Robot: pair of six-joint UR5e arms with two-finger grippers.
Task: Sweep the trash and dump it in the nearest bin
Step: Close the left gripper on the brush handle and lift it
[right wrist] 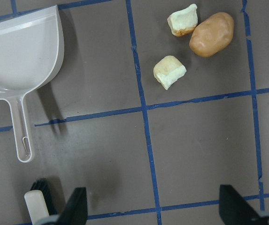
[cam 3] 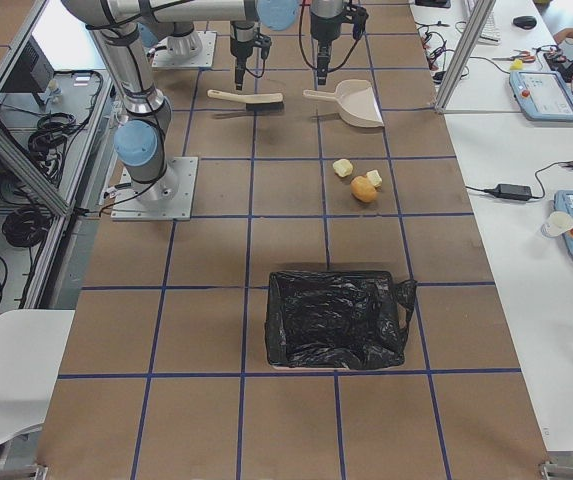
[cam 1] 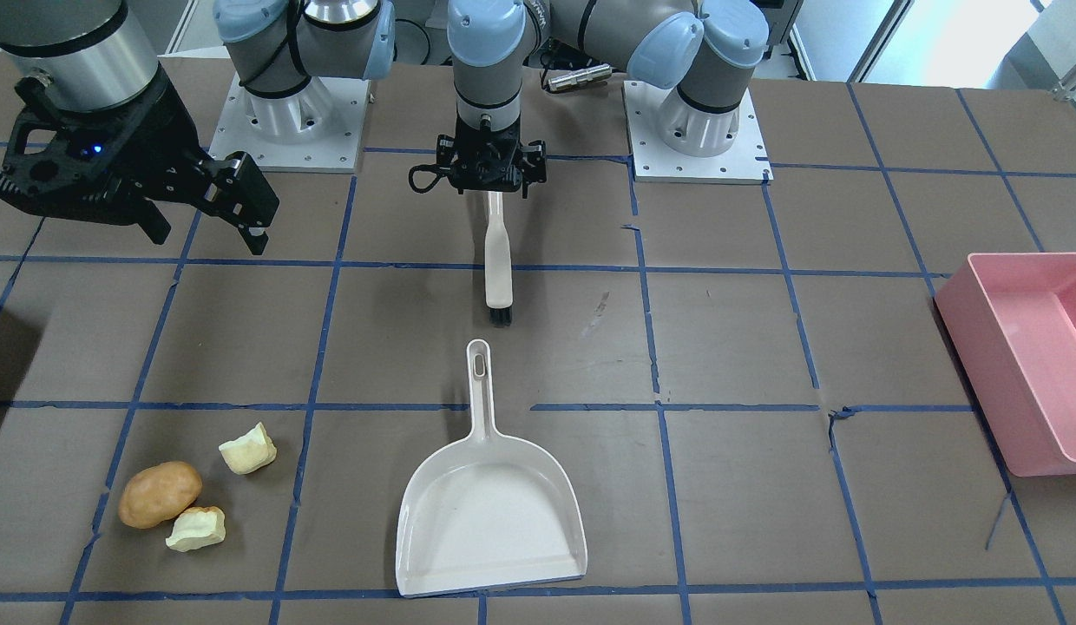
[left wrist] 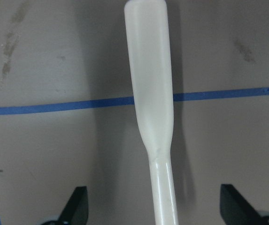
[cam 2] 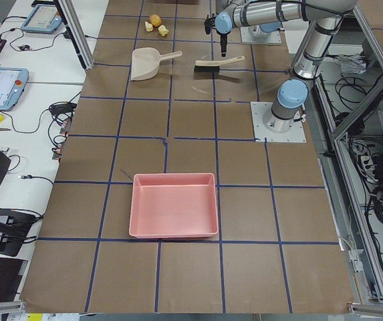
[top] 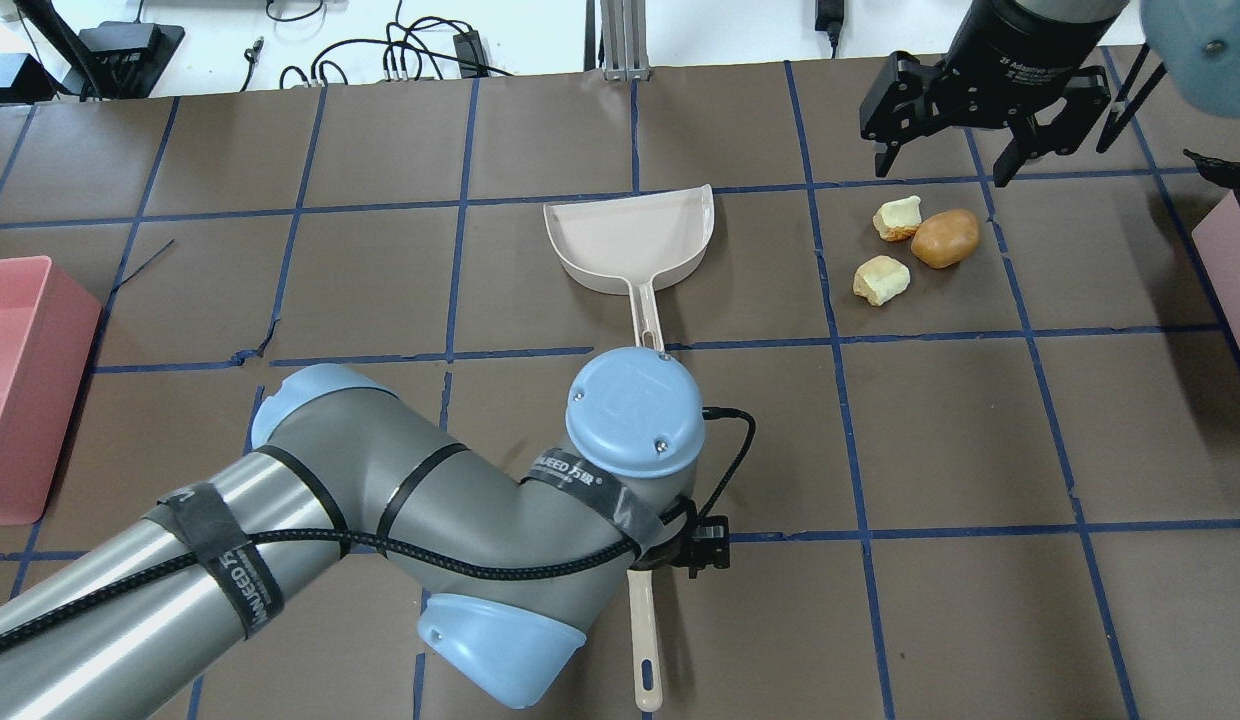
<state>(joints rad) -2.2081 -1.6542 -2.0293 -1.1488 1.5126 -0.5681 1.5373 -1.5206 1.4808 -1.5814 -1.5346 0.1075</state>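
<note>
Sweeping job at the pick-up stage: the left fingers [left wrist: 78, 208] hang spread wide over the brush [cam 1: 496, 260], 1 on each side of its pale handle, which runs straight between them. Nothing is gripped. The brush lies flat on the surface [cam 1: 764, 347], its long axis pointing away from the robot and its bristles toward the handle of the dustpan [cam 1: 490, 512]. The right fingers [cam 1: 247, 204], also wide and empty, hover on the robot's right. The trash, 1 potato-like lump [cam 1: 159, 493] and 2 pale chunks [cam 1: 247, 449], sits bunched on that right side, off to the side of the dustpan and well apart from the brush. The left arm is the nearer to the brush, so a straight descent and a squeeze across the handle looks like the coming move. The black-lined bin [cam 3: 336, 318] stands at the trash's end of the surface, the pink bin [cam 1: 1024, 347] at the other.
</note>
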